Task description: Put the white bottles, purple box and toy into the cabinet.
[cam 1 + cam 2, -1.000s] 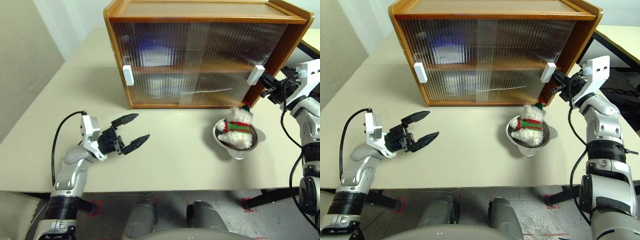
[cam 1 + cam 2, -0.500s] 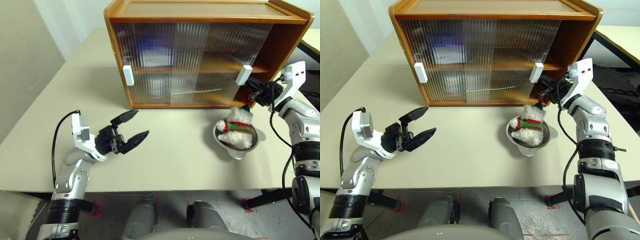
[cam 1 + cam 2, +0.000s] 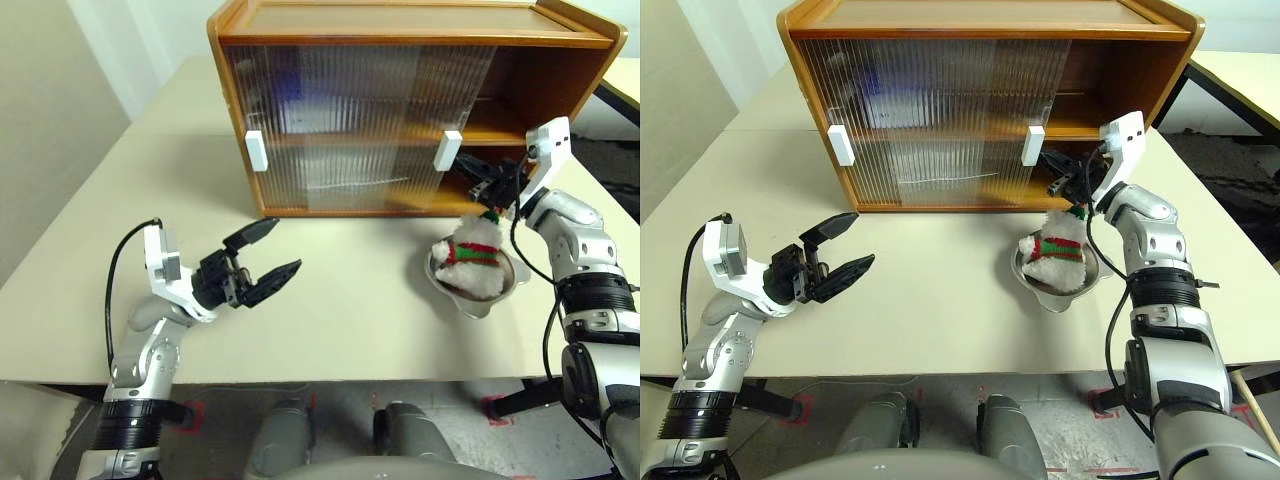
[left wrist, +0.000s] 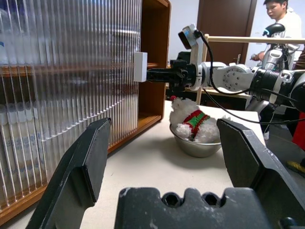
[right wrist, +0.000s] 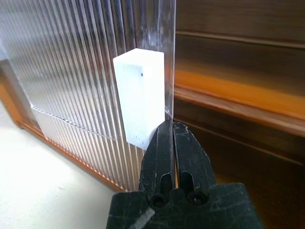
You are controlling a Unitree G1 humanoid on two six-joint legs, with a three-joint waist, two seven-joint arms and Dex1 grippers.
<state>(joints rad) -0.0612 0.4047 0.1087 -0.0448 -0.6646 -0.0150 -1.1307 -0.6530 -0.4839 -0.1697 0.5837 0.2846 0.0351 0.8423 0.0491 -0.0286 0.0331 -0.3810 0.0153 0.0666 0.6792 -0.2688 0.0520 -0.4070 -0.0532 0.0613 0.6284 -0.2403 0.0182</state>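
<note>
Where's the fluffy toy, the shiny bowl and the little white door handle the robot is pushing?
toy (image 3: 470, 262): left eye view, on its striped scarf.
bowl (image 3: 468, 300): left eye view, on its front rim.
white handle (image 5: 142, 95): right wrist view, on its front face.

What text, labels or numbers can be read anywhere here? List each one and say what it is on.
No text can be read in these pictures.
Blue-and-white shapes behind the ribbed translucent sliding doors of the orange-brown wooden cabinet: blurred by the ribbing, so unreadable.
Fluffy white plush toy with the red-and-green scarf, in the shiny metal bowl: no writing.
White block handle at the shut right gripper: blank, only a small dark speck.
</note>
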